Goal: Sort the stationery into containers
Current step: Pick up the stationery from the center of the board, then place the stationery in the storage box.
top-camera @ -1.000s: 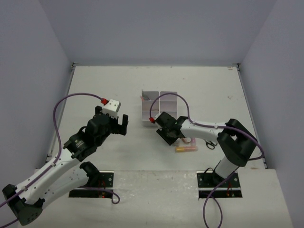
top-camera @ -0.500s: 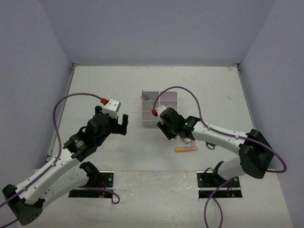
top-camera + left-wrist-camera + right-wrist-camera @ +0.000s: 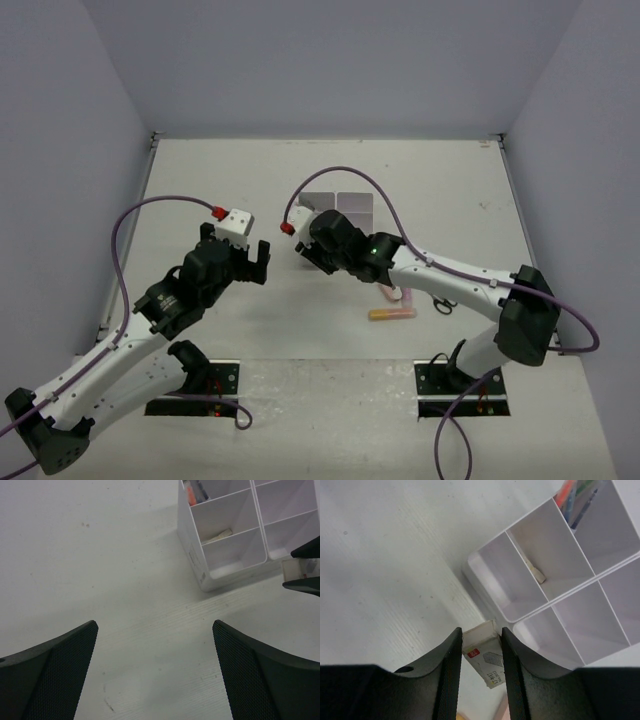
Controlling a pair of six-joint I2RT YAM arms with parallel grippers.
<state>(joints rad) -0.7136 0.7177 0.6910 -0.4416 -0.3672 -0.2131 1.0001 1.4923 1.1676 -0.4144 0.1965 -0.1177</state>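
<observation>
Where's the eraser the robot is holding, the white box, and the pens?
eraser (image 3: 482, 656): right wrist view, its printed sleeve.
white box (image 3: 488, 575): right wrist view, corner compartment's inner wall.
pens (image 3: 567, 499): right wrist view, the orange barrel.

organizer (image 3: 485, 575) white, six cells | sleeved eraser (image 3: 482, 655) gripped beside its corner | pens (image 3: 568, 497) in end cell

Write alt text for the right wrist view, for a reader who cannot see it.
The right gripper clamps a white printed eraser just outside the white organizer. One compartment holds a tan eraser; a farther one holds pens.
</observation>
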